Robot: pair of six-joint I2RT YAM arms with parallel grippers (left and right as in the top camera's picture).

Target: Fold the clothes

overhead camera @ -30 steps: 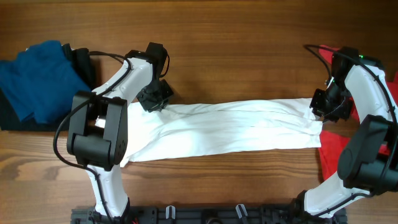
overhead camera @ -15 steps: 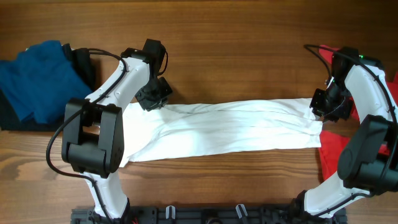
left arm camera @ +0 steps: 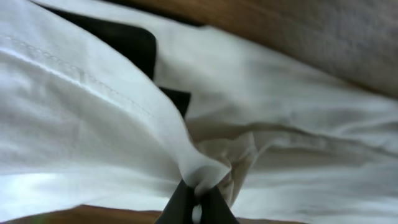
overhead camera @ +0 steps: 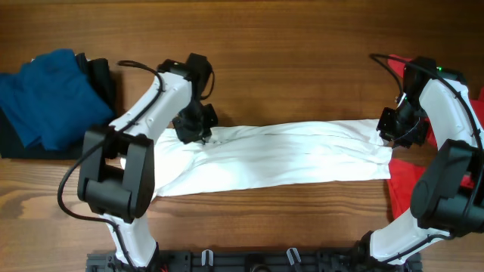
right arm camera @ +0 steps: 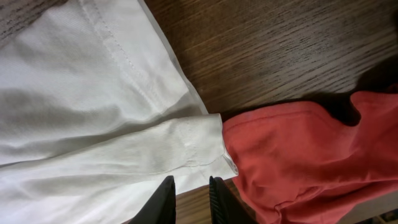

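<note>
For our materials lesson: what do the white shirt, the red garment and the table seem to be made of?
White shirt: soft matte knit, probably cotton; stitched hem, smooth edge, limp folds.
Red garment: similar matte knit; seamed edge, soft creases.
Table: wood or wood-look laminate; dark brown grain lines, slight sheen.

Bare worktop (overhead camera: 302, 45) lies open at 12 o'clock and along 6 o'clock below the white T-shirt (overhead camera: 287, 155); blue garment (overhead camera: 45, 98) blocks 9 o'clock, red garment (overhead camera: 404, 189) crowds 3 o'clock
</note>
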